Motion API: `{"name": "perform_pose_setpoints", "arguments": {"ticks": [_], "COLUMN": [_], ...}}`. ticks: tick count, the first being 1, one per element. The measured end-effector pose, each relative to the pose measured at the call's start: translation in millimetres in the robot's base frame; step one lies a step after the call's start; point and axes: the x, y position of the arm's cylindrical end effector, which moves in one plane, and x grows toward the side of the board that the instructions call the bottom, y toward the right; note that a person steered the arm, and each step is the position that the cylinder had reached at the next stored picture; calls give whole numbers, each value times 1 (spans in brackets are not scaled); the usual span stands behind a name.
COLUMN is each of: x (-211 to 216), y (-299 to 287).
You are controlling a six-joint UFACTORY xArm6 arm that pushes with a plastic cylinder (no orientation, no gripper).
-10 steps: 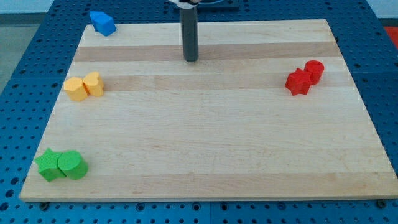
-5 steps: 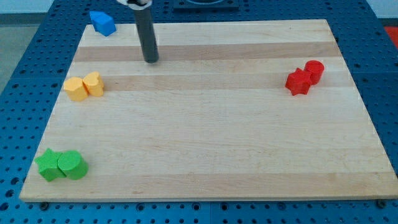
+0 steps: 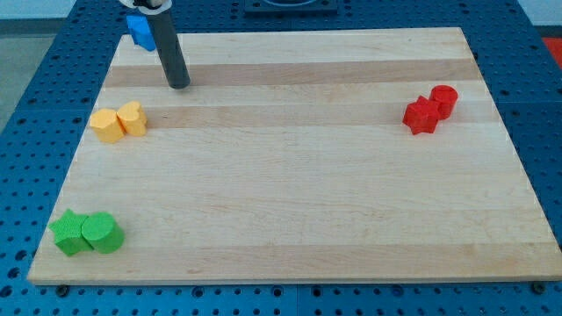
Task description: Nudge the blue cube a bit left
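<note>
Wooden bench (image 3: pixel 290 202) is seen from the one camera view. The blue cube (image 3: pixel 139 30) sits at its top left corner, partly hidden behind the rod. My tip (image 3: pixel 179 84) rests just below and right of it. No fingers are fitted, so nothing is held. Yellow, green and red pairs lie well apart.

A pale wooden board (image 3: pixel 290 175), made of lengthwise planks in slightly different tones, filled most of the view. It lay on a blue perforated table top (image 3: pixel 35 96) with regular rows of holes, visible on all sides. The light was even and soft, casting only faint shadows.
</note>
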Motion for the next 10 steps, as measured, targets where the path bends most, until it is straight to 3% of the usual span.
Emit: {"name": "perform_pose_setpoints", "arguments": {"ticks": [2,5,10], "x": [-20,-112,-122], "y": [11,16,-15]}}
